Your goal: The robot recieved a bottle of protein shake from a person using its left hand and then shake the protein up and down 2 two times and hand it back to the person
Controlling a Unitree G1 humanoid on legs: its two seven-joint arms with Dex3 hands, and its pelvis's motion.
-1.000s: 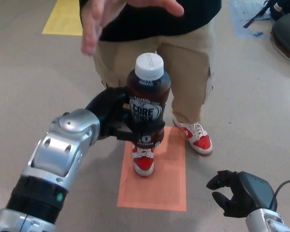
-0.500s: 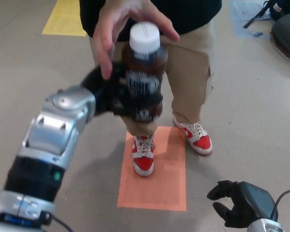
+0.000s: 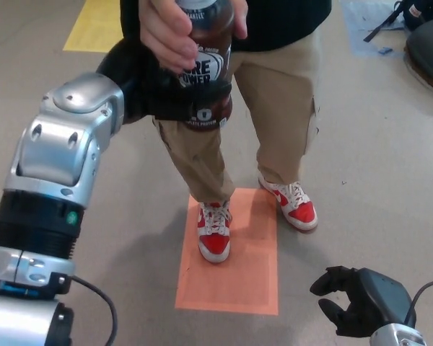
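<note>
**Bottle Raised Into Waiting Hand**

Lifted higher than a second before, the protein shake bottle sat near the top of the frame, its cap cut off by the edge. The robot's left hand had its fingers closed around the bottle's lower half, while a person's hand gripped the upper part. Low at right, the right hand held nothing, fingers loosely curled apart, above the floor.

The protein shake bottle stands upright at the top centre of the frame. It is dark brown with white markings, its cap cut off by the frame edge
</note>
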